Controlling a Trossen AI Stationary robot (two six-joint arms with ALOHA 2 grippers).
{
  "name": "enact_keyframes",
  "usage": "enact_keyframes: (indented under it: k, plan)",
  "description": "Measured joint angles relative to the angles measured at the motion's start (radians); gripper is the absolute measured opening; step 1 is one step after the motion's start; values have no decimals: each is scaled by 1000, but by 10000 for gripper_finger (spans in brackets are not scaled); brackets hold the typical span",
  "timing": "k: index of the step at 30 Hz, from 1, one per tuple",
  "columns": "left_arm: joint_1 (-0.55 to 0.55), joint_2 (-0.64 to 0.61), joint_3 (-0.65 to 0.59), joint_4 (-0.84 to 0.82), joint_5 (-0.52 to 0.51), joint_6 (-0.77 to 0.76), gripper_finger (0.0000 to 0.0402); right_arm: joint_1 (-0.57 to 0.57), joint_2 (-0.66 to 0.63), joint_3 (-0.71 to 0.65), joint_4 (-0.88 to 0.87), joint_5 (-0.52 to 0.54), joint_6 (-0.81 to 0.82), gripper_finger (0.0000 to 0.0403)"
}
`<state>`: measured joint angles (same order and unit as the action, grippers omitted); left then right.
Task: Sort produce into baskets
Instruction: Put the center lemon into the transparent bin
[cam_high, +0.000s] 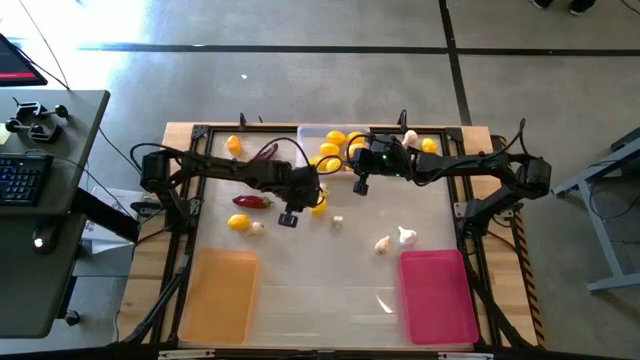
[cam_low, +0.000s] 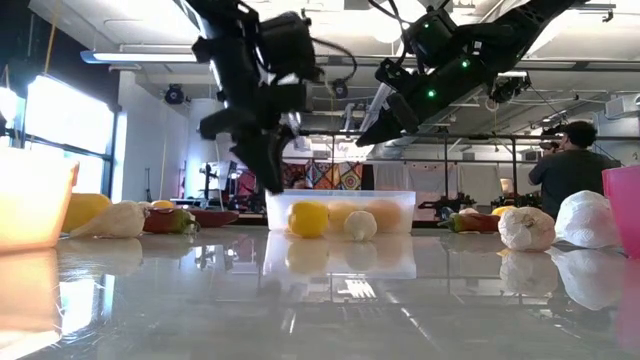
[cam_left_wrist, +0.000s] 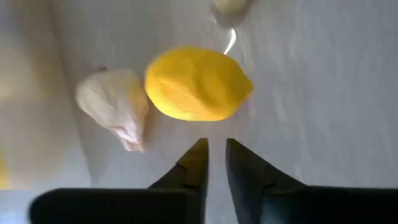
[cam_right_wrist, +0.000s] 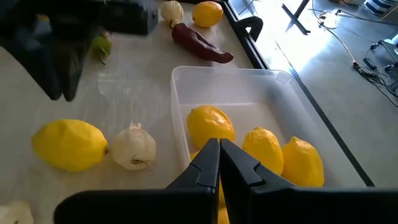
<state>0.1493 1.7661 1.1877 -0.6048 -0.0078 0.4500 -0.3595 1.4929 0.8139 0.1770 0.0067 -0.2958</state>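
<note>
My left gripper (cam_high: 290, 216) hangs over the table's middle, shut and empty, its fingers (cam_left_wrist: 198, 158) a narrow slit apart. Just ahead of it lie a lemon (cam_left_wrist: 198, 84) and a garlic bulb (cam_left_wrist: 115, 107), both resting on the table. My right gripper (cam_high: 360, 185) is shut and empty above the near edge of the clear tray (cam_right_wrist: 249, 87), which holds several lemons (cam_right_wrist: 210, 124). The orange tray (cam_high: 218, 295) sits near left and the pink tray (cam_high: 437, 295) near right. A dark red chili (cam_high: 250, 201) lies on the table at the left.
More produce is scattered on the table: a lemon (cam_high: 238, 222) with a garlic bulb (cam_high: 257, 228) at left, two garlic bulbs (cam_high: 395, 240) above the pink tray, a lemon (cam_high: 233, 143) at far left, and a lemon (cam_high: 428, 145) at far right. A person (cam_low: 575, 165) stands in the room behind.
</note>
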Motion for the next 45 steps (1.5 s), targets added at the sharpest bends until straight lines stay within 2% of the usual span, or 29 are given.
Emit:
enact_keyframes:
  k: [5, 11, 30, 32, 35, 38, 45]
  plan:
    - [11, -54, 20, -2, 0, -15, 3, 0, 0, 0, -13, 0, 18, 0]
    - [21, -82, 21, -44, 47, -72, 14, 0, 0, 0, -18, -8, 21, 0]
    - [-43, -70, 21, 4, 39, 50, 160, 7, 0, 0, -30, -14, 54, 0]
    - [-33, -70, 21, 5, 40, 53, 174, 6, 0, -16, 42, -48, 53, 0]
    - [-21, -70, 21, 8, 45, 67, 194, -5, 0, -102, 277, -143, 51, 0]
    - [-17, -70, 21, 27, 48, 99, 209, -44, -4, -181, 418, -159, 71, 0]
    - [-35, -48, 19, 69, 50, 221, 218, -130, -58, -223, 412, -157, 101, 0]
